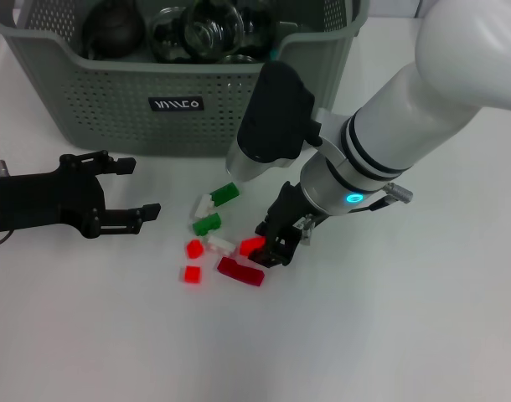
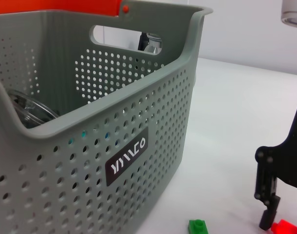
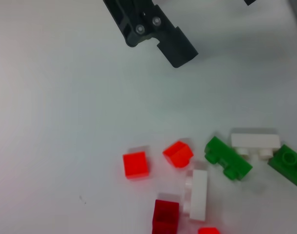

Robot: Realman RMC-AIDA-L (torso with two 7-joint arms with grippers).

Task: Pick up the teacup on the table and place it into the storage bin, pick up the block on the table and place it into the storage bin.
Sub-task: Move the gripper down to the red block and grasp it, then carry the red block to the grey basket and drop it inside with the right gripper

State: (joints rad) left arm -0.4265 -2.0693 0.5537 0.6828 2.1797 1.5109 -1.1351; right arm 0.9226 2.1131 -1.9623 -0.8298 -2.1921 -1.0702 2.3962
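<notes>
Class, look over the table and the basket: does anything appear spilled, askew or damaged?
Nothing looks damaged. The small blocks lie scattered at odd angles before the basket, beside the right end effector. That is simply the pile awaiting pickup.

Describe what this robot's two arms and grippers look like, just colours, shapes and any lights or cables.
The right arm is glossy white and rounded, with black ring bands near the wrist, a small glowing cyan light and a dark, bulky wrist housing. Its right gripper is black and angular. The left gripper is matte black with two long, notched fingers on a blocky black body; a thin dark cable shows beside it.
</notes>
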